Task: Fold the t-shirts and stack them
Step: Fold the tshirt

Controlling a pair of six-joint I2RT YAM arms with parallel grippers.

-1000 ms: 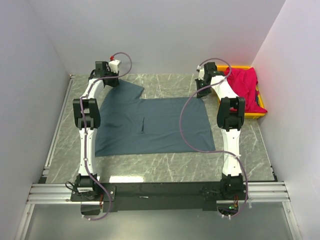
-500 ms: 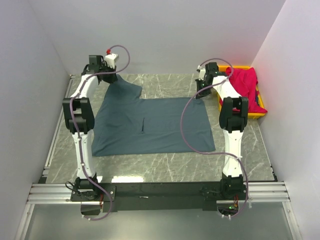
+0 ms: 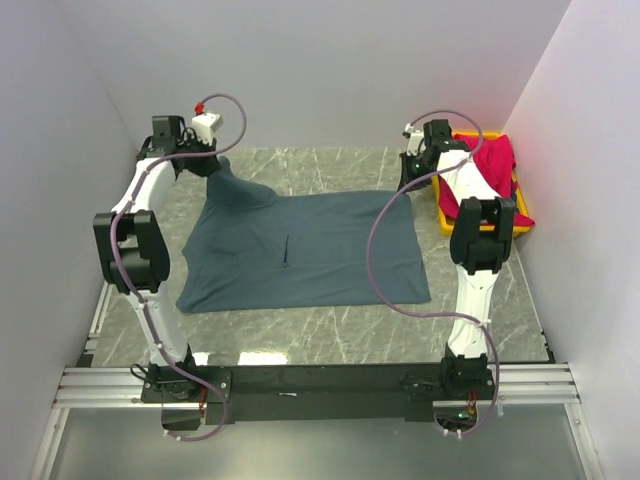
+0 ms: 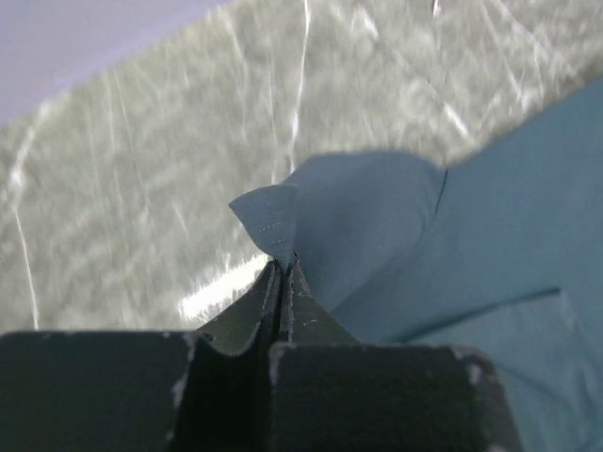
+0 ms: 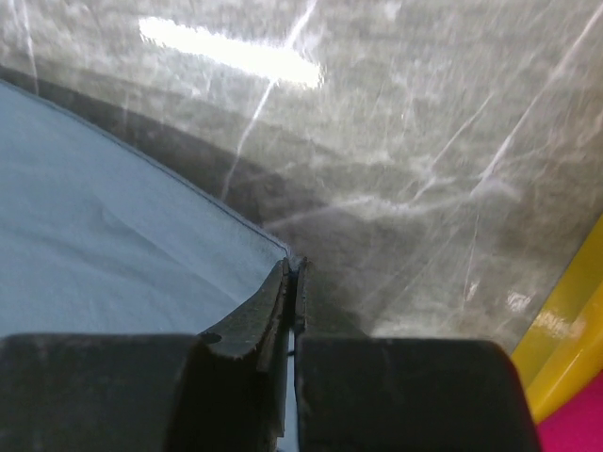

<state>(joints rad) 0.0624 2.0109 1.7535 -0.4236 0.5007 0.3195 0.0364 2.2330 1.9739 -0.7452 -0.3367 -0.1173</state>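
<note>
Leftward and upward goes the left gripper (image 4: pixel 283 266), clamped on a far corner of the blue-grey t-shirt (image 3: pixel 300 250). The right gripper (image 5: pixel 293 270) pinches the opposite far corner.

Top view overhead, whole table (image 3: pixel 330 340); wrist views close, sharing blue-grey shirt (image 3: pixel 340 250) corners.

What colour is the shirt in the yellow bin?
The t-shirt is bright crimson red; the top view shows it best.

I've got both arms stretched far forward — left gripper (image 4: pixel 283 268) raised, jaws pinched tight; right gripper (image 5: pixel 294 271) low, jaws likewise closed.
</note>
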